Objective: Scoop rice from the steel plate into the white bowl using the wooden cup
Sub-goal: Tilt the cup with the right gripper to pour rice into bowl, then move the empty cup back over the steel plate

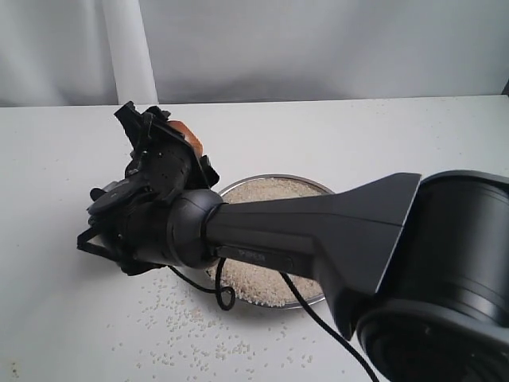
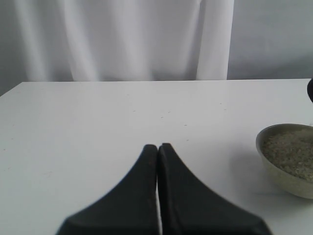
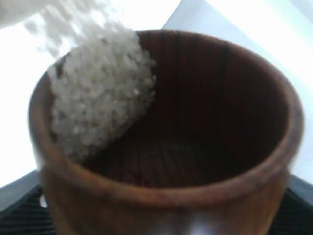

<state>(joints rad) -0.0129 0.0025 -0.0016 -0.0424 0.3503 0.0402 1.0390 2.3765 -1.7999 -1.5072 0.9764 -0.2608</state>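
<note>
I see my right gripper (image 1: 163, 150) clamped on the smooth brown wooden cup (image 3: 195, 147), round, barrel-shaped, tipped with its mouth toward my wrist camera – small white rice (image 3: 98, 98) spilling over its rim, shiny steel plate (image 1: 310, 181) just beside it, left gripper (image 2: 157, 149) pinched shut – white bowl (image 2: 271, 171) near it.

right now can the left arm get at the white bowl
Probably yes, from the side: only bare table lies between the shut left gripper and the white bowl. Above it looks blocked: the right gripper seems to tip the wooden cup there.
</note>
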